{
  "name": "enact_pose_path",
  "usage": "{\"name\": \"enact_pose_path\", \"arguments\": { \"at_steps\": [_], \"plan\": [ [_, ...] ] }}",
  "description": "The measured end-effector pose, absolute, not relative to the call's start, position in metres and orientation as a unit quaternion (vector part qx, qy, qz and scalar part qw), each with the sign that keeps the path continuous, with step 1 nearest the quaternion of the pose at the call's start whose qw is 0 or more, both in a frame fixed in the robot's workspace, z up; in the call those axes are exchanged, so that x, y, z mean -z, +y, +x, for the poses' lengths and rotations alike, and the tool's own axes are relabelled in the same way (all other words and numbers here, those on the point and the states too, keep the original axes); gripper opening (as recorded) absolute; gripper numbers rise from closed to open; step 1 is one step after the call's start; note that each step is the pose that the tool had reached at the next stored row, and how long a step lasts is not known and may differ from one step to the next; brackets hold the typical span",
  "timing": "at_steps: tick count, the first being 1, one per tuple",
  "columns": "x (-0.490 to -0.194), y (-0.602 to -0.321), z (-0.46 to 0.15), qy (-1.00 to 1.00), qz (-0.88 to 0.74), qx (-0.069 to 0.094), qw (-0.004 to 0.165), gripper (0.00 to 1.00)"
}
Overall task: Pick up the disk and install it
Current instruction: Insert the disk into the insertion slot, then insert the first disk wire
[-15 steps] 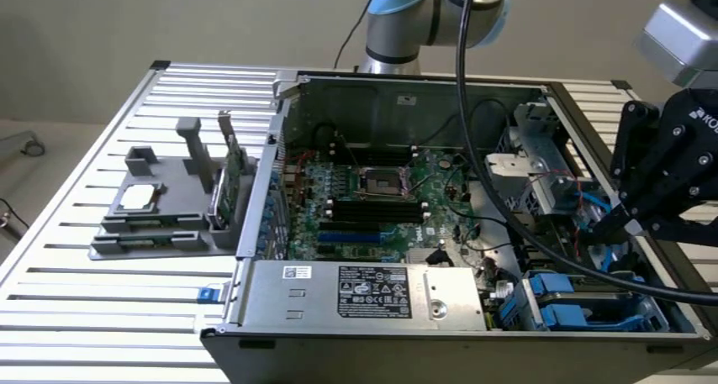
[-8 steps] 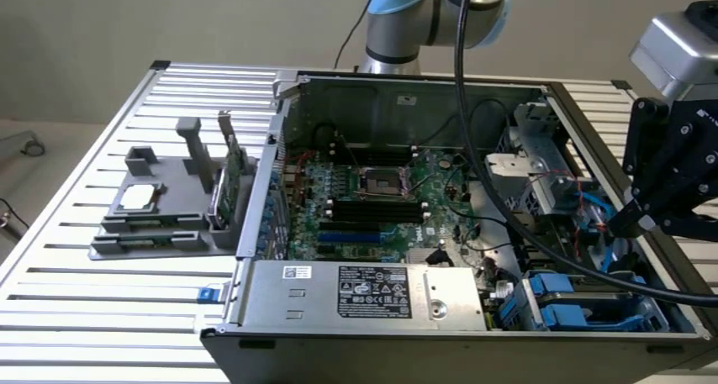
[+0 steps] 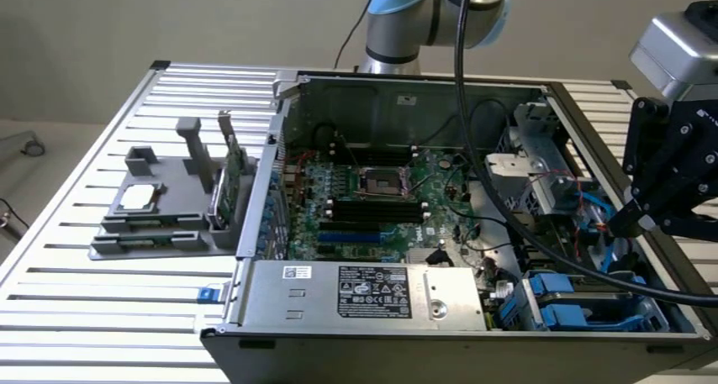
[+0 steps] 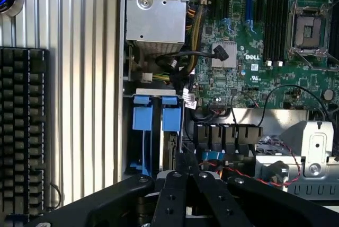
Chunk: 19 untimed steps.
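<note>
Fingers (image 4: 172,195) on your gripper (image 4: 185,162) are pressed together with nothing between them. In the exterior view the gripper (image 3: 620,226) hangs over the right side of the open computer case (image 3: 292,132).

The disk (image 4: 172,118) is not in your grasp. In the wrist view two blue frames stand on edge side by side in the drive bay (image 4: 156,92), and I take the one just beside your fingertips for the disk. Its label is hidden, so I cannot say for certain which of the two it is. In the exterior view that bay sits at the near right corner of the case.

The closed fingers are poised above the case, pushing on nothing. I cannot tell whether the disk is fully home in its slot, so I cannot say which stage of the job you are at.

Any move from here calls for a straight, gentle line along the slot, since there is little room. A thick black cable (image 3: 527,241) loops across the bay, and red and black wires (image 4: 288,171) lie close to your fingers.

Further out, the power supply (image 3: 359,291) is left of the bay and the motherboard (image 3: 371,199) lies beyond it. On the far left of the bench (image 3: 90,300) is a grey stand (image 3: 157,224).
</note>
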<state>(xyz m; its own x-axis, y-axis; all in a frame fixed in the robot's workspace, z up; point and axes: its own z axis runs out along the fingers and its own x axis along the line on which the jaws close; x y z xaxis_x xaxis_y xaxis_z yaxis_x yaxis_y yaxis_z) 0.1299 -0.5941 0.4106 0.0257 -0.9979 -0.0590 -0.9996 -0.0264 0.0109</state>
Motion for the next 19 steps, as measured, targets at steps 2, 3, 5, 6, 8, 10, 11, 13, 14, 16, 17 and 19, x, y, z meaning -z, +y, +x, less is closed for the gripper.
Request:
{"name": "enact_pose_path", "arguments": {
  "at_steps": [2, 3, 5, 6, 8, 10, 11, 13, 14, 16, 17, 19],
  "plan": [
    [-0.4106, -0.5941, 0.1299, 0.698, -0.716, -0.025, 0.017, 0.11],
    [-0.4106, -0.5941, 0.1299, 0.697, -0.716, -0.025, 0.017, 0.11],
    [-0.4105, -0.5941, 0.1299, 0.698, -0.716, -0.025, 0.017, 0.11],
    [-0.4106, -0.5941, 0.1299, 0.697, -0.716, -0.025, 0.017, 0.11],
    [-0.4106, -0.5941, 0.1299, 0.697, -0.716, -0.025, 0.017, 0.11],
    [-0.4106, -0.5941, 0.1299, 0.697, -0.716, -0.025, 0.017, 0.17],
    [-0.4105, -0.5941, 0.1299, 0.697, -0.716, -0.025, 0.017, 0.17],
    [-0.4106, -0.5941, 0.1299, 0.697, -0.716, -0.025, 0.017, 0.3],
    [-0.4106, -0.5941, 0.1299, 0.697, -0.716, -0.025, 0.017, 0.3],
    [-0.4106, -0.5941, 0.1299, 0.698, -0.716, -0.025, 0.017, 0.42],
    [-0.4106, -0.5941, 0.1299, 0.697, -0.716, -0.025, 0.017, 0.42],
    [-0.4104, -0.594, 0.1299, 0.698, -0.716, -0.025, 0.017, 0.48]
  ]
}}
